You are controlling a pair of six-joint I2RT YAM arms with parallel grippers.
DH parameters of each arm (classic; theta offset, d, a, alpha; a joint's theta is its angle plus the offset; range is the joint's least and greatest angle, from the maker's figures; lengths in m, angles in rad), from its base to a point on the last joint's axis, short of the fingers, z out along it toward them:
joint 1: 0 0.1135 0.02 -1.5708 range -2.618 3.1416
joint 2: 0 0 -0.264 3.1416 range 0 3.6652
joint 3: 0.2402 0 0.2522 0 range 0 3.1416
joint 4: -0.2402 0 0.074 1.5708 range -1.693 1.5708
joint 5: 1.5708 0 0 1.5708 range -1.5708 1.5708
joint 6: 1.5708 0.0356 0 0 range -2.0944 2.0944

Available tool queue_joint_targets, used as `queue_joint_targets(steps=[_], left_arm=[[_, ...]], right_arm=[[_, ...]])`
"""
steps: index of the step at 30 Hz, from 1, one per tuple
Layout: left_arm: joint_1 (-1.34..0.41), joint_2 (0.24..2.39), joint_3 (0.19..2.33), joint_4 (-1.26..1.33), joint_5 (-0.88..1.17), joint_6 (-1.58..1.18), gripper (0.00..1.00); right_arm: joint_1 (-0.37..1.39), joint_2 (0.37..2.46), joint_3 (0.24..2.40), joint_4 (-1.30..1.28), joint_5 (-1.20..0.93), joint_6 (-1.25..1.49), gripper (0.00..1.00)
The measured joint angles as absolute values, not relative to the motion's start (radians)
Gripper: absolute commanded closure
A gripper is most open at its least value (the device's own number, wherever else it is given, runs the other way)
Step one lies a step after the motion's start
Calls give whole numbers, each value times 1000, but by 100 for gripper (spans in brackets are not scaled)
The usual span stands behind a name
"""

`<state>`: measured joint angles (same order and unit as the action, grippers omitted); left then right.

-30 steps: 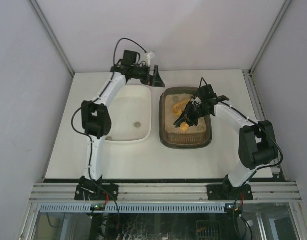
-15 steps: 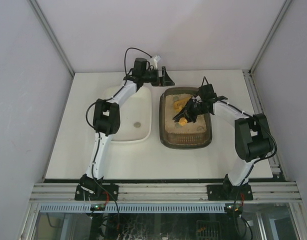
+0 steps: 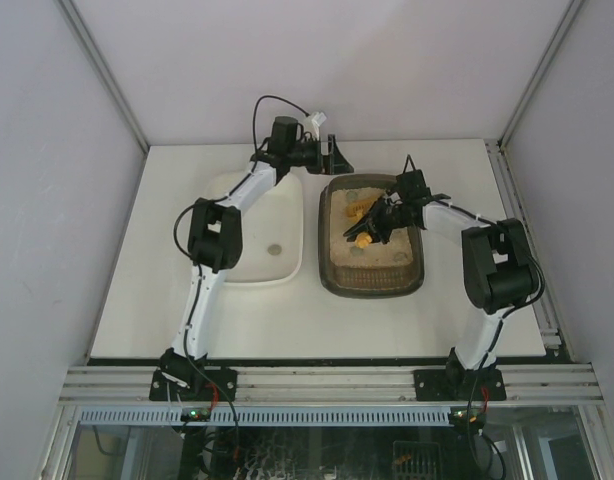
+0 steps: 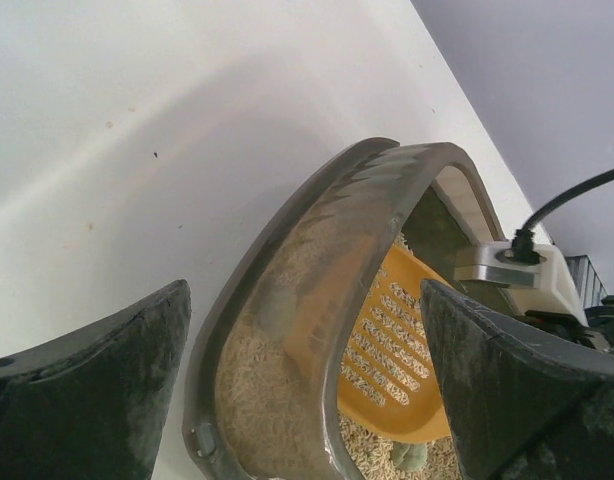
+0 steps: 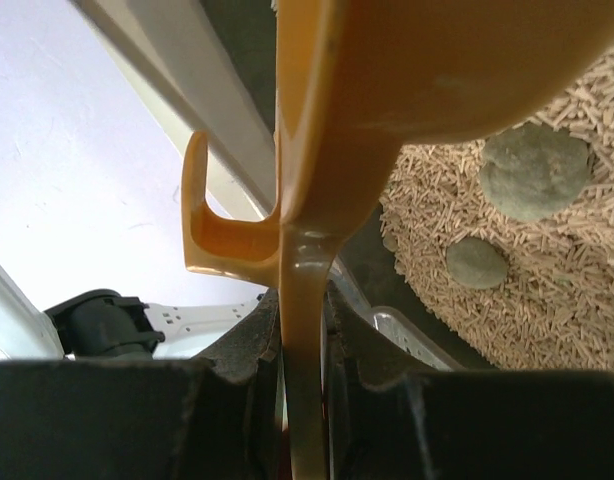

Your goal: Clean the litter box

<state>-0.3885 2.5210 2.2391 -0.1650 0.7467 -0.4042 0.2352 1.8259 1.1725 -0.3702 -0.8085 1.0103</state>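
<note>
Brown-grey plastic, your litter box (image 3: 372, 288) sits on the table (image 3: 237, 320) right of centre, just beside the white tub (image 3: 257, 235), with grey-green clumps (image 5: 535, 170) lying on its beige pellets. Over its far half your right end effector (image 5: 305, 390) is clamped on the handle of an orange slotted scoop (image 4: 392, 350), the right arm folded in from the side. Your left arm reaches past the tub's far edge, its end effector (image 4: 305, 385) spread wide, just beyond the box's far left corner.
</note>
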Motion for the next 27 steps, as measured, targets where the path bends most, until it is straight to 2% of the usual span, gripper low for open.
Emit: queue_joint_targets(steps=[18,23,27], left_arm=[[-402,2521,2239,-186,792,-398,0],[-402,2521,2239,-191,793,-395,0],[-402,2521,2237,-192,792,-377,0]], right_arm=[[231,1906,1188,-184,-806,1042,100],[229,1906,1151,-47,-837,1077,100],[226,1906,1037,142,-878,1138,100]])
